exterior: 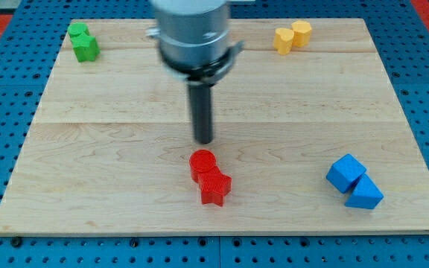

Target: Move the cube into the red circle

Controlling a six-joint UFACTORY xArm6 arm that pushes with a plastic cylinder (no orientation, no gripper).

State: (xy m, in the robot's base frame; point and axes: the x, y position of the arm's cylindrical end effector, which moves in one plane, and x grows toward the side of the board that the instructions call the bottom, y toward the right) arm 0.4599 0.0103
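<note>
You had a pale wooden board (110,112) under the arm, its grain running in long planks, smooth with a soft sheen. Around it lay a blue perforated base (6,246), matt and dotted with holes. The arm's housing (192,30) looked like brushed grey metal, and the rod (202,112) below was dark and matt. The red blocks (210,177), blue blocks (354,182), green blocks (83,42) and yellow blocks (292,36) all looked like smooth, matt plastic.

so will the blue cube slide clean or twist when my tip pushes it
The blue cube probably slides rather than rolls: flat faces, smooth wooden board. It touches the blue wedge-like block, so may twist. My tip is far off, above the red circle.
</note>
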